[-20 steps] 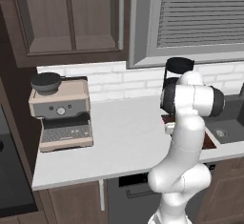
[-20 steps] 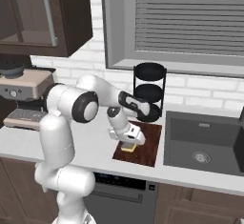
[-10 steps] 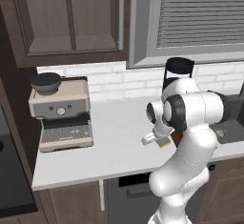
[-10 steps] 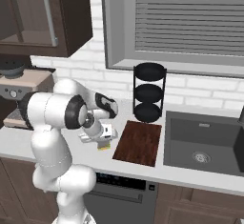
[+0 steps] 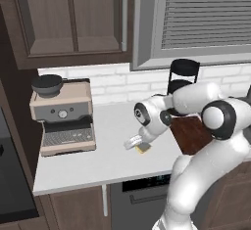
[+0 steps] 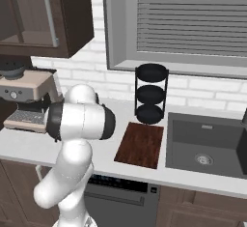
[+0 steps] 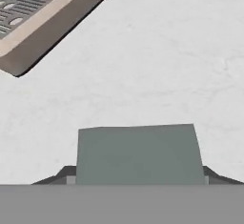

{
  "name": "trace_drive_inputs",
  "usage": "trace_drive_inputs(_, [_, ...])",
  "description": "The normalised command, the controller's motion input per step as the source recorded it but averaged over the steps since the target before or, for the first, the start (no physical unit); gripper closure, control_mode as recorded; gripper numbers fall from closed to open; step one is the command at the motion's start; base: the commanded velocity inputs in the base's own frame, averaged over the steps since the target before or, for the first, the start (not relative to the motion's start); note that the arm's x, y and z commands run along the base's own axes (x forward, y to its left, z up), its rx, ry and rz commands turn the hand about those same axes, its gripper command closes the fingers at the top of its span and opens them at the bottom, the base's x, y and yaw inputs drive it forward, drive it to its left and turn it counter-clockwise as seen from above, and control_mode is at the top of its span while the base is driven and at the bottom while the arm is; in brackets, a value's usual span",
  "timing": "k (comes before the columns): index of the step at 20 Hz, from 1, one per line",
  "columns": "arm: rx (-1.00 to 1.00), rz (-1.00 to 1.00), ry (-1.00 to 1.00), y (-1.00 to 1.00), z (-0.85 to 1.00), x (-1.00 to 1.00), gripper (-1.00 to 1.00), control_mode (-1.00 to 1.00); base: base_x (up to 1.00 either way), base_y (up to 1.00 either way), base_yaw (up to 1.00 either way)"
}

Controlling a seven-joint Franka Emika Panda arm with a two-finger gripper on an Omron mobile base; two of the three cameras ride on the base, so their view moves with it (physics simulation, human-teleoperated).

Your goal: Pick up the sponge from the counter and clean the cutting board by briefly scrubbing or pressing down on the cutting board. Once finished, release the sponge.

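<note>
Showing the gripper (image 5: pixel 133 142) lowered close over the counter (image 5: pixel 98 161), the left base view places the sponge (image 5: pixel 143 149) directly at the fingertips, a small yellowish block that is held in the gripper; whether it touches the light worktop or is clear of it cannot be told. Seen along the hand, the sponge's grey-green scouring top (image 7: pixel 138 154) lies between the two dark fingertips (image 7: pixel 70 179), one tip flanking each short side; the tips hold it between them. Bare pale counter extends ahead of the gripper in the hand view, and the beige base and ribbed drip tray of the coffee machine (image 7: pixel 43 13) sit ahead and off to one side, well apart from the sponge. In the left base view the coffee machine (image 5: pixel 63 121) stands away from the gripper towards the wall cabinets' side, with open worktop between them. The cutting board (image 5: pixel 193 133), a dark reddish-brown rectangle lying flat, is on the opposite side of the gripper, near but apart from the sponge and partly hidden by the arm. From the right base view the cutting board (image 6: pixel 141 145) lies between the arm and the dark sink (image 6: pixel 207 144), with a black three-tier rack (image 6: pixel 151 94) standing just behind its far edge.
</note>
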Motion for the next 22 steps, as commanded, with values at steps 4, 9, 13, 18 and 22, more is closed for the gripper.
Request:
trace_drive_inputs(4, [-0.01,-0.09,0.00,0.13,-0.31,0.54,-1.00,-1.00,0.00,0.00,0.00])
trace_drive_inputs(9, [-0.03,-0.28,0.00,0.00,-0.20,0.07,-1.00,-1.00,0.00,0.00,0.00])
trace_drive_inputs(13, [0.03,-0.30,0.00,-0.30,0.00,-0.71,-1.00,-1.00,0.00,0.00,0.00])
trace_drive_inputs(18, [0.12,-0.31,0.00,-0.57,0.00,-0.95,-1.00,-1.00,0.00,0.00,0.00])
trace_drive_inputs(22, [0.26,-0.28,-0.03,-0.78,0.78,-0.93,-1.00,-1.00,0.00,0.00,0.00])
